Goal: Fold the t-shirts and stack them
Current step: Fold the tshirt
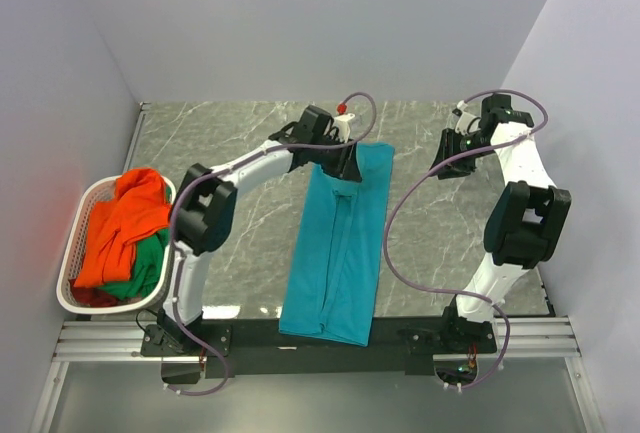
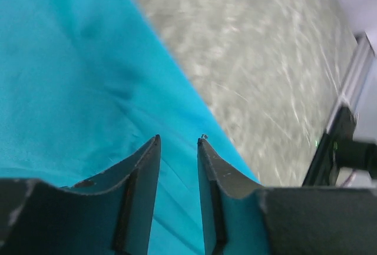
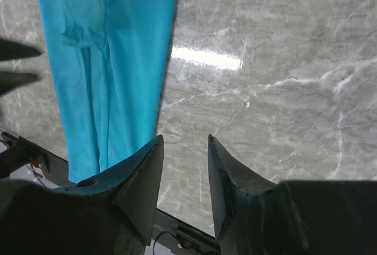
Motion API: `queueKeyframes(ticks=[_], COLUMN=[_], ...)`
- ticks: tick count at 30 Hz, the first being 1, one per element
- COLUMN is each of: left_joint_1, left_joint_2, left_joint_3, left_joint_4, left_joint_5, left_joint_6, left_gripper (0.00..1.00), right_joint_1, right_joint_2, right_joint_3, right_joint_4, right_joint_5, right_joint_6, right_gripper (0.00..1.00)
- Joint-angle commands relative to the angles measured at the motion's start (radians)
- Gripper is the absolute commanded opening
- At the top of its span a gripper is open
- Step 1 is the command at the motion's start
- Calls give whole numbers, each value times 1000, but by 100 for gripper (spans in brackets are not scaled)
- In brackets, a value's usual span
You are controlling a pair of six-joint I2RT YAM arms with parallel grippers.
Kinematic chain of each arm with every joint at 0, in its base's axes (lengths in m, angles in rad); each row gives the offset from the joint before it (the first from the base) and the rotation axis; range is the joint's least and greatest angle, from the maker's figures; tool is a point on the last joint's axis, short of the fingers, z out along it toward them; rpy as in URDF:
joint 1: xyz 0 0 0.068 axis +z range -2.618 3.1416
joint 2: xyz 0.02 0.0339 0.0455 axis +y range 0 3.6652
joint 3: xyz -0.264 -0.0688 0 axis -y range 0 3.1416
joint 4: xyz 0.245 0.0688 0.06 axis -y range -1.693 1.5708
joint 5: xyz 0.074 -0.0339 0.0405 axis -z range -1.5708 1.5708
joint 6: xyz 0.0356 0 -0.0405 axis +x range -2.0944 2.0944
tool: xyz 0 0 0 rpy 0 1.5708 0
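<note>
A teal t-shirt (image 1: 340,253) lies on the marble table, folded lengthwise into a long strip that runs from the far middle to the near rail. My left gripper (image 1: 345,165) hovers over its far end. In the left wrist view the left gripper (image 2: 178,140) is open, with the teal t-shirt (image 2: 76,78) beneath it and nothing between the fingers. My right gripper (image 1: 447,165) is raised to the right of the shirt. In the right wrist view the right gripper (image 3: 184,138) is open over bare marble, with the teal t-shirt (image 3: 118,60) off to its left. An orange t-shirt (image 1: 125,223) and a green t-shirt (image 1: 150,263) are bunched together.
A white laundry basket (image 1: 68,288) at the left table edge holds the orange and green shirts. A black rail (image 1: 400,338) with both arm bases runs along the near edge. Grey walls close in the left, far and right sides.
</note>
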Motion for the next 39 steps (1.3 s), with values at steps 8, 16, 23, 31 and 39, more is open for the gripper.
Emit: queueKeyframes(ticks=[8, 16, 23, 31, 39], left_joint_1=[85, 229, 301, 323, 343], left_joint_2=[281, 407, 548, 458, 6], left_joint_3=[184, 289, 551, 544, 316], left_joint_4=[2, -93, -101, 49, 93], left_joint_5=[-144, -181, -178, -159, -127], left_joint_6=[-323, -311, -205, -44, 79], left_gripper=[26, 25, 29, 49, 86], right_joint_1=[-3, -3, -3, 6, 18], right_joint_2=[-71, -53, -39, -62, -137], right_joint_3=[-20, -14, -1, 23, 195], right_joint_4=[4, 7, -1, -29, -58], right_joint_5=[42, 51, 47, 13, 90], right_joint_6=[11, 10, 2, -27, -214], right_gripper=[43, 43, 43, 44, 49])
